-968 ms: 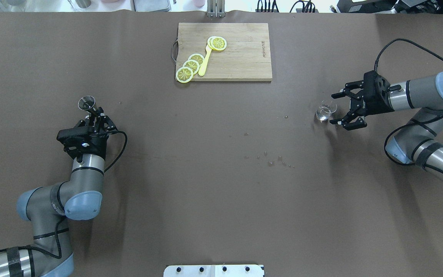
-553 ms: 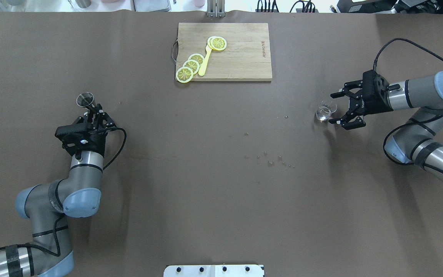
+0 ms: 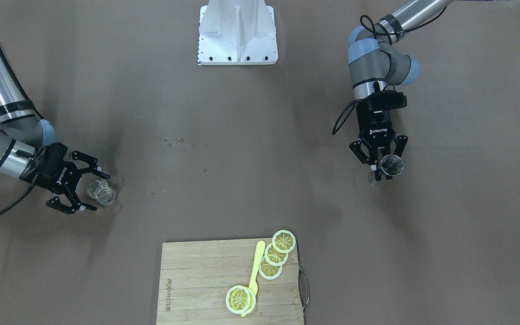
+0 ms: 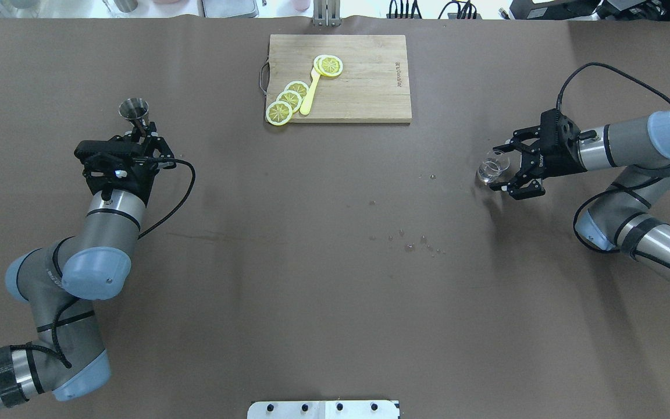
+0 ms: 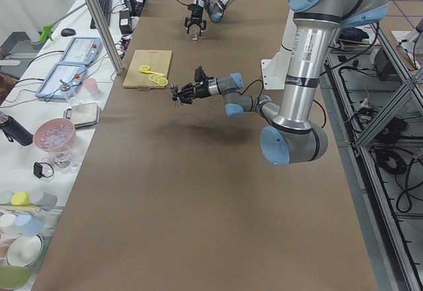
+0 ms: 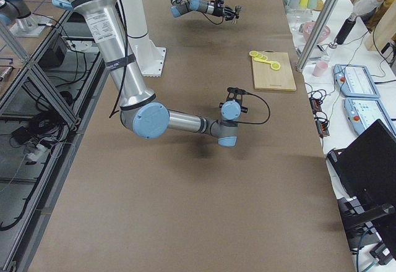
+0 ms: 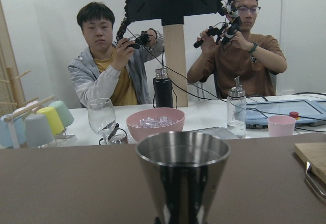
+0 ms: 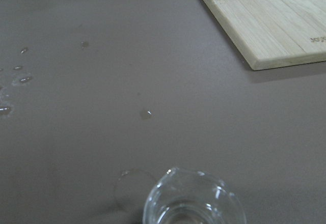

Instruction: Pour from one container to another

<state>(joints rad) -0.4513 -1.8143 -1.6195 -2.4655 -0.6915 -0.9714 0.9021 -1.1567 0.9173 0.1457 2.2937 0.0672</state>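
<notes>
Right gripper (image 4: pixel 502 165): fingers spread wide, one on each side of the glass cup (image 4: pixel 491 169). Whether the pads touch the glass is hard to tell at this size. The cup stands upright on the table (image 4: pixel 312 302), far over on the right side, with a little clear liquid in the bottom. The right wrist view shows the pouring lip turned away from the wrist.

Handling, as a judgement:
- The cup is small, light, rigid and thin-walled, so it is breakable under a hard squeeze.
- The glass is smooth and probably slick.
- Spilled droplets (image 4: pixel 410 244) lie on the table near the middle, so the outside may be wet too.
- Best hold is across the round wall about mid-height, below the rim, with the lip left free.
- Close gently and lift level so the liquid stays put.

Left gripper (image 4: pixel 143 132): pressed together on the steel jigger (image 4: pixel 134 108), pinching it low, around the waist. The jigger is upright with its open mouth up, raised off the table on the left side and well apart from the cup. Steel is stiff and tough but polished, so it could twist in the pinch if bumped.

At far centre is a cutting board (image 4: pixel 370 87) with lemon slices (image 4: pixel 288 99).
</notes>
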